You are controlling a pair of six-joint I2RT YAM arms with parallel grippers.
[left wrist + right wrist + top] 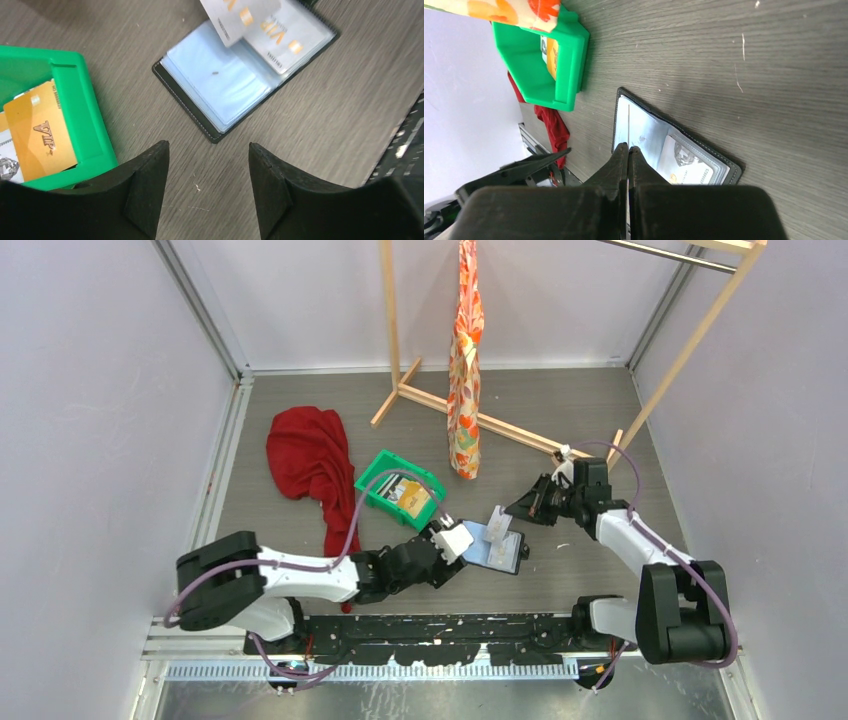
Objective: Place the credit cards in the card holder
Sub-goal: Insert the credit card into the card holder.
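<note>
Card holder (215, 85): open flat on the table, whitish sleeved card (290, 37) in one side.
Right gripper (628, 148): your fingers pinch the held card (240, 12) edge-on, over the holder.
Left gripper (209, 150): spread, empty, near the holder.
Green tray (87, 115): gold card (40, 135) inside.

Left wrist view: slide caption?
Open left gripper near open black folding card holder; whitish plastic card tilted over it, gold plastic card in green plastic tray.

Left wrist view chops the raised whitish card (239, 17) off at its top edge, and the green tray (85, 115) runs off the left.
</note>
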